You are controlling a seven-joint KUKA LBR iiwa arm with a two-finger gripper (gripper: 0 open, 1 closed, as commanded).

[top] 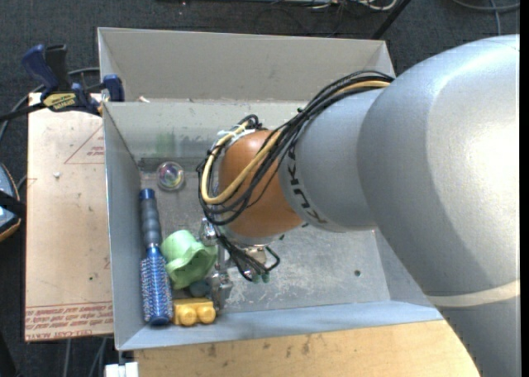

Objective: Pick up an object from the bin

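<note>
The big grey arm (pixel 430 177) comes into the grey bin (pixel 121 202) from the right side. It has a round orange cover (pixel 248 185) on its wrist. Black and yellow cables (pixel 216 170) loop around that cover.

The end effector (pixel 221 283) hangs down below the orange cover. It is low in the bin, close to the front wall. It is partly hidden by the wrist and by the things next to it. I cannot tell if it is spread or pressed together. I cannot tell if it is pinching anything.

Just to the left of the end effector lies a soft green thing (pixel 186 255), shaped a bit like a cup lying on its side. It is the thing nearest to the end effector, and the two seem to touch. A small dark thing (pixel 199 288) peeks out under the green one, also just left of the end effector.

A little below and to the left of the end effector is a small yellow toy (pixel 195 313). It sits by the front wall of the bin.

Further left, past the green thing, is a long blue hairbrush (pixel 154 284). It lies along the left wall. Its bristly end is beside the yellow toy. Its handle points to the back of the bin.

Up and to the left, well apart from the end effector, is a small shiny ball (pixel 170 175). It lies close to the tip of the brush handle.
</note>
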